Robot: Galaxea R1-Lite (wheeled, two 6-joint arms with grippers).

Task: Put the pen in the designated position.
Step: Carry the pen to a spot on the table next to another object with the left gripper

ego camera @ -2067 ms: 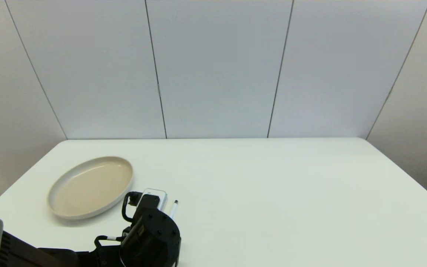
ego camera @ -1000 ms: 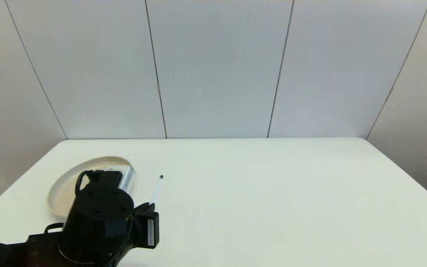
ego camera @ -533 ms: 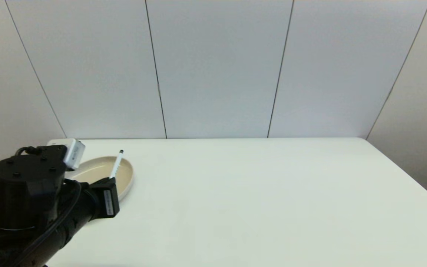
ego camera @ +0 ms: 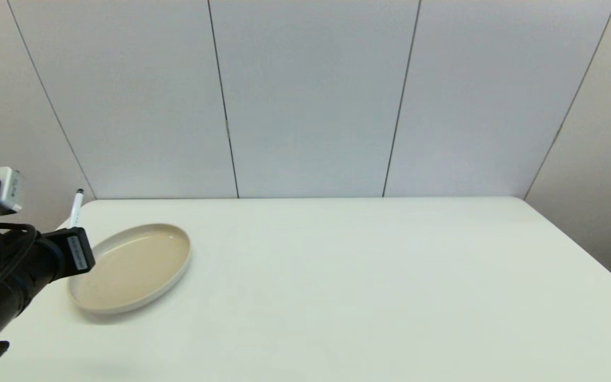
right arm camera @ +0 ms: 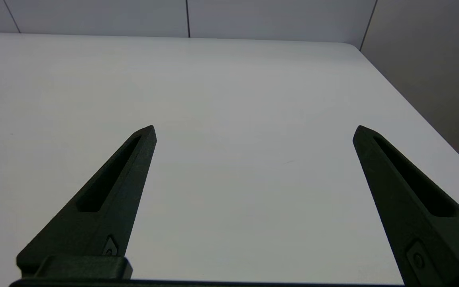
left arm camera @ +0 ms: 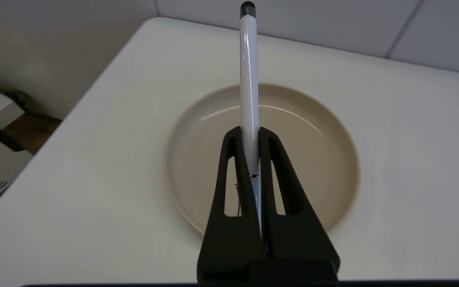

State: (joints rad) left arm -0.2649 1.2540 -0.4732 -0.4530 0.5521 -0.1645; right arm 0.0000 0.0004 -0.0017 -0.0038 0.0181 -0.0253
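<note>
Left gripper (left arm camera: 250, 133) at tabletop's (ego camera: 337, 276) far-left edge, raised, its 2 fingers (left arm camera: 229, 167) clamped on pen (left arm camera: 249, 75). Pen's long axis runs straight out along fingers, dark tip away from wrist; in head view pen (ego camera: 76, 208) stands near upright. Dish (left arm camera: 321, 159) lies below and ahead of pen, toward robot's right. Placement likely needs a lowering onto bare tabletop, not dish. Right gripper (right arm camera: 253, 131) parked over bare tabletop, fingers spread wide, holding nothing, well apart from pen.
</note>
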